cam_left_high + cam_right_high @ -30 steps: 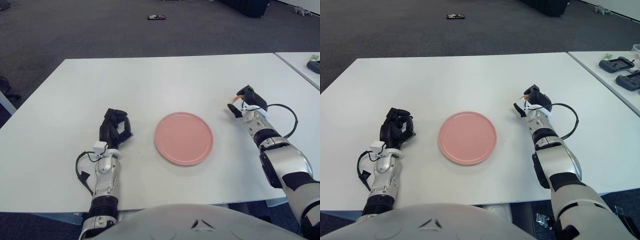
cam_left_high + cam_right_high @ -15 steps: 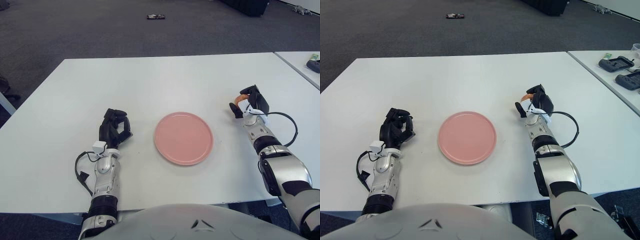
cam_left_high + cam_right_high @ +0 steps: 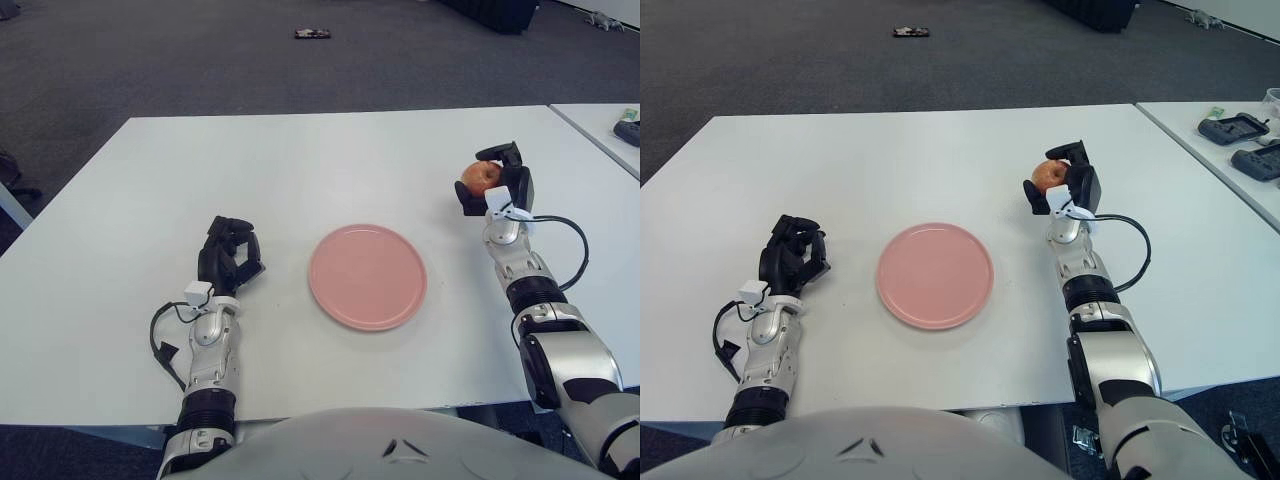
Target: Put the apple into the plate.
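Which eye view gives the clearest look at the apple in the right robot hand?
The right eye view: the apple sits nearer mid-frame, its rounded face showing between the right robot hand fingers. The left eye view shows the same held apple, farther toward the right edge, equally part-covered by fingers.

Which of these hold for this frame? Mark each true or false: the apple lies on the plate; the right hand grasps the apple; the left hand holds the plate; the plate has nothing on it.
1. The apple lies on the plate. False: it is in the right hand, right of the plate.
2. The right hand grasps the apple. True.
3. The left hand holds the plate. False: it shows left of the plate, apart from it.
4. The plate has nothing on it. True.
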